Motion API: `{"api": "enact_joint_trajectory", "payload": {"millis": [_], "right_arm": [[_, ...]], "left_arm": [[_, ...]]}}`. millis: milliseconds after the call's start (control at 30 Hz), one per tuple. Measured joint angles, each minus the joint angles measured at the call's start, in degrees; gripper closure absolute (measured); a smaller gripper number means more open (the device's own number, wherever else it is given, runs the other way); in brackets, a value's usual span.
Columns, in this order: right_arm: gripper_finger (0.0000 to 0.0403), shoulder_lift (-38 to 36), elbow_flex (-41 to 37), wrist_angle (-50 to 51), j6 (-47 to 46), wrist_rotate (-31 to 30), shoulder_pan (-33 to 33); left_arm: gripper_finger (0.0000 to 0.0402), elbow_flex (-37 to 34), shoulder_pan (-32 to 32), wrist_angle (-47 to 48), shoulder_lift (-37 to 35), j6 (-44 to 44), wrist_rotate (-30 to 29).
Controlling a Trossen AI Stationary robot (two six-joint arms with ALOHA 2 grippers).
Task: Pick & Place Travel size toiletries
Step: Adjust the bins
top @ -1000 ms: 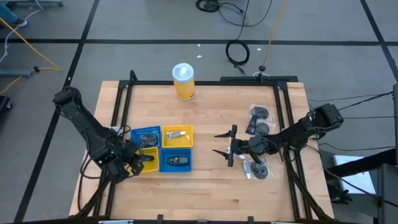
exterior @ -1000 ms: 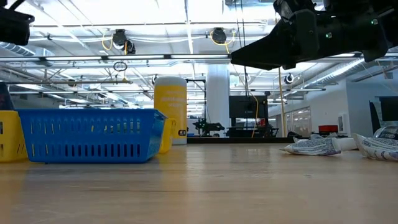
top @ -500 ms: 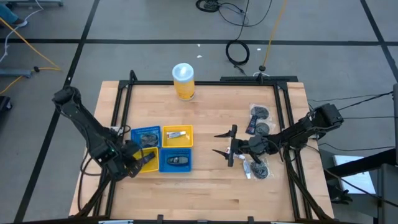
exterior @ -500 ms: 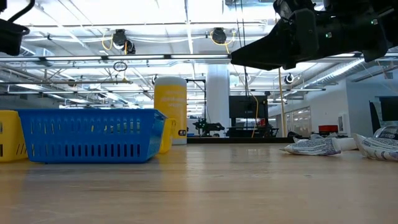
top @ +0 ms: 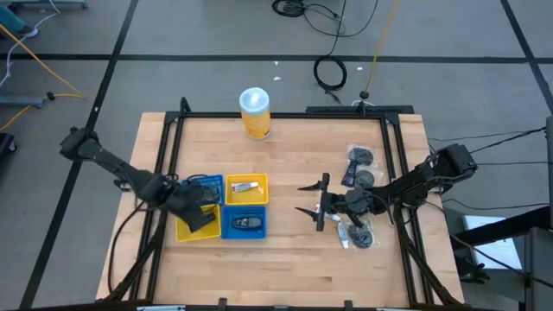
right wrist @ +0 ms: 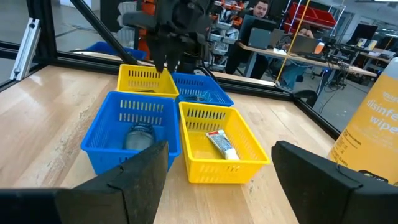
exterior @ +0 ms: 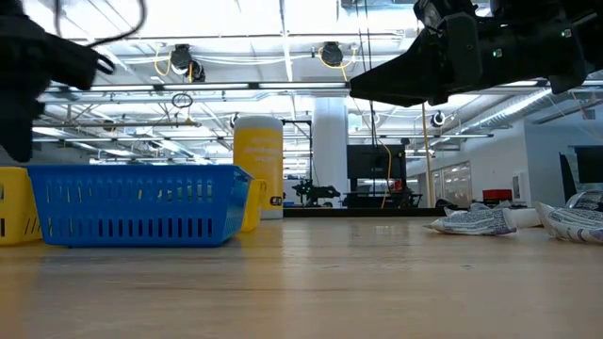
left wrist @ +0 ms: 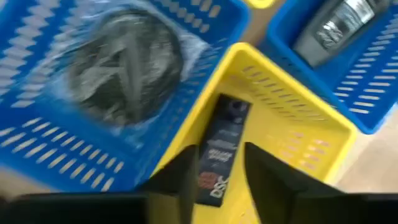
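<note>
Four square trays sit near the table's left. My left gripper (top: 204,217) (left wrist: 219,182) hangs open over the near yellow tray (top: 188,228); a dark oblong toiletry (left wrist: 221,148) lies on that tray's floor between its fingers. The far blue tray (left wrist: 74,143) holds a round wrapped toiletry (left wrist: 124,65). The near blue tray (top: 244,224) holds a dark piece (left wrist: 339,28), and the far yellow tray (right wrist: 217,149) a pale tube (right wrist: 221,144). My right gripper (top: 311,200) (right wrist: 217,158) waits part open above mid-table. More wrapped toiletries (top: 360,168) (top: 354,234) lie on the table's right.
A tall yellow canister (top: 255,112) with a white lid stands at the far edge. A black frame (top: 285,115) runs round the table. In the low view the loose toiletries (exterior: 480,221) lie right and the blue tray (exterior: 132,202) left. A person (right wrist: 261,9) sits beyond the table.
My left arm has stretched out lower, its elbow moving farther out beyond the table's left edge. Its wrist has shifted toward the far edge and turned over the near yellow tray. It now fills the left of the low view. My right arm has kept still.
</note>
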State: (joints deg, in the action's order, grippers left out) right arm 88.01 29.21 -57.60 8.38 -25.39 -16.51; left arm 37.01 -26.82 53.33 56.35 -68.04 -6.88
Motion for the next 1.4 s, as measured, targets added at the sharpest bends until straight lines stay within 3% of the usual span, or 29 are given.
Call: {"api": "enact_joint_trajectory", "payload": {"millis": [200,500,700,900,1100,1400], "right_arm": [[0.0124,0.0,0.0,0.0,-0.01,-0.01,0.0],[0.0124,0.0,0.01,0.02,-0.02,-0.01,0.02],[0.0124,0.0,0.02,0.04,-0.06,-0.02,0.02],[0.0124,0.0,0.02,0.04,-0.22,-0.02,0.02],[0.0124,0.0,0.02,0.38,-0.44,0.0,0.02],[0.0124,-0.02,0.02,1.31,-1.73,0.0,0.02]], "left_arm": [[0.0392,0.02,6.48,-7.43,6.5,11.2,5.73],[0.0391,0.04,9.99,-17.35,17.47,18.75,6.89],[0.0392,0.07,10.03,-25.05,19.07,24.24,8.43],[0.0399,0.07,10.05,-20.87,16.88,22.82,8.3],[0.0393,0.07,10.07,-16.13,13.61,18.9,4.17],[0.0392,-0.83,10.05,-13.9,13.81,16.35,2.24]]}}
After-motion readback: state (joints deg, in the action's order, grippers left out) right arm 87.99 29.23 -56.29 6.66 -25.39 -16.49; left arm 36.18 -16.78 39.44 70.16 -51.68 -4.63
